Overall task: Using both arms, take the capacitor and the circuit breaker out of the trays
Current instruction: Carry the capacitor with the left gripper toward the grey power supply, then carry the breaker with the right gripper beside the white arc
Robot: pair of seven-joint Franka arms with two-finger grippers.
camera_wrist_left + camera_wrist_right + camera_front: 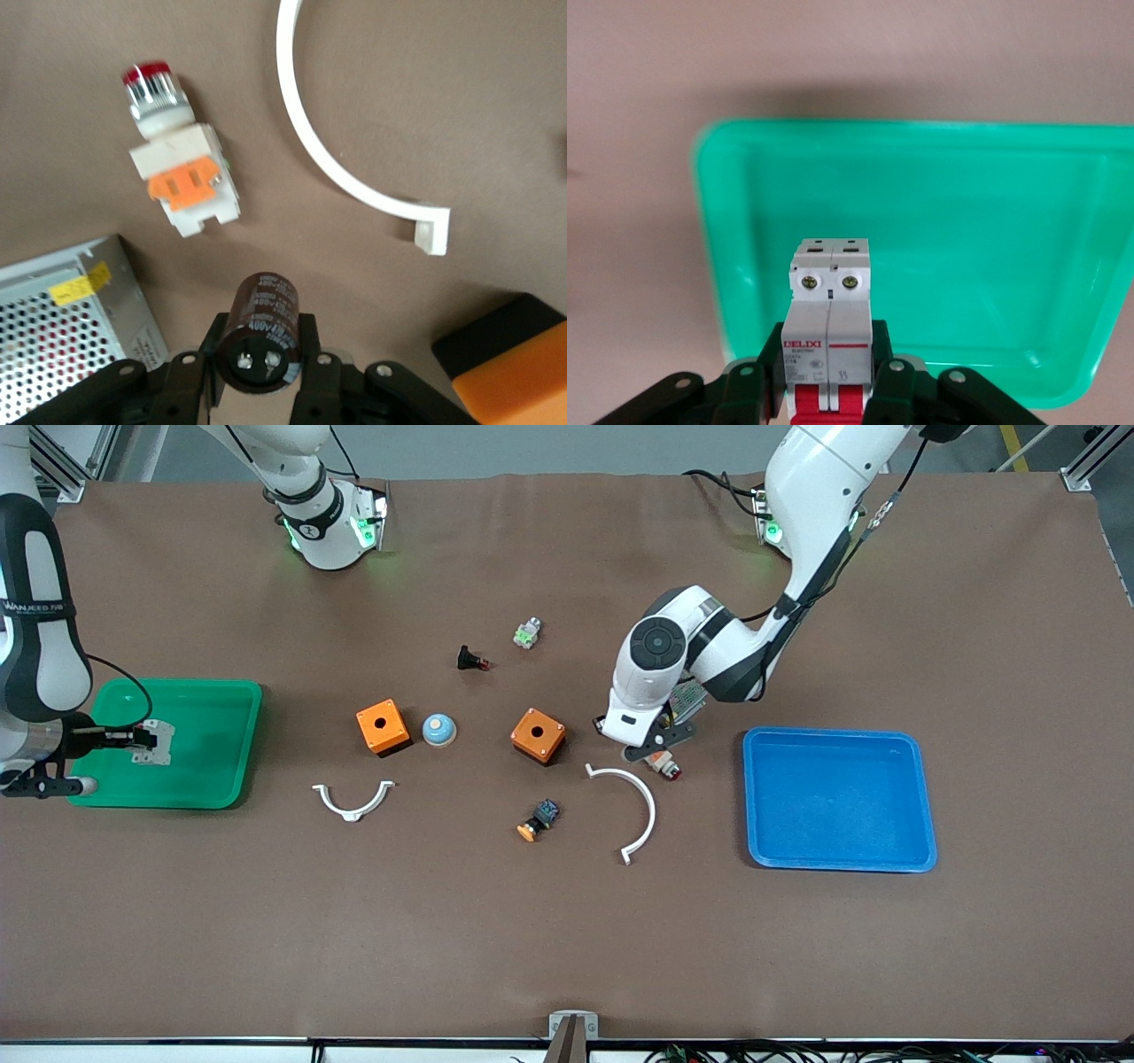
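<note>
My left gripper is low over the table between an orange box and the blue tray. In the left wrist view it is shut on the capacitor, a dark cylinder with two silvery terminals on its end. The capacitor is hidden in the front view. My right gripper is over the green tray, shut on the breaker. In the right wrist view the gripper holds the white-grey breaker with red levers above the tray's bare floor.
A white-and-orange button with a red tip and a perforated metal box lie under the left gripper. Two white arcs, a second orange box, a blue dome, a black push-button and a black-and-blue switch lie mid-table.
</note>
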